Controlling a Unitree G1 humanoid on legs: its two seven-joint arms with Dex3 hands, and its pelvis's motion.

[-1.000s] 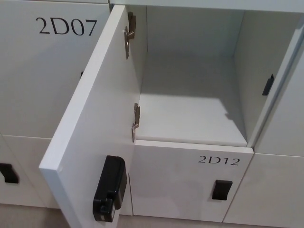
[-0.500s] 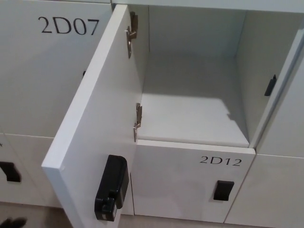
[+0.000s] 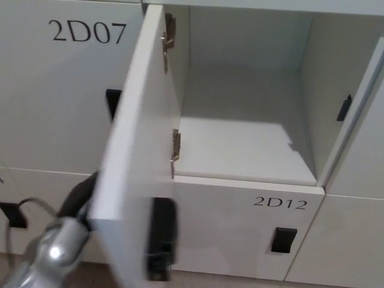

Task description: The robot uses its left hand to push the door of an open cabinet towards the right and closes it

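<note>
Beside the left hand [image 3: 81, 195], door [image 3: 135, 150] edge-on, upright, towards camera.

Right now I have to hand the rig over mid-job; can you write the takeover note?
Left robot hand: behind the outer face of the white cabinet door, apparently pushing; fingers hidden.
Right robot hand: not in view.
Door: partly swung, blurred, hinged at the left of the empty white compartment; black latch box on its inner face.
Done: contact made.
Left: push the door right until shut.
</note>
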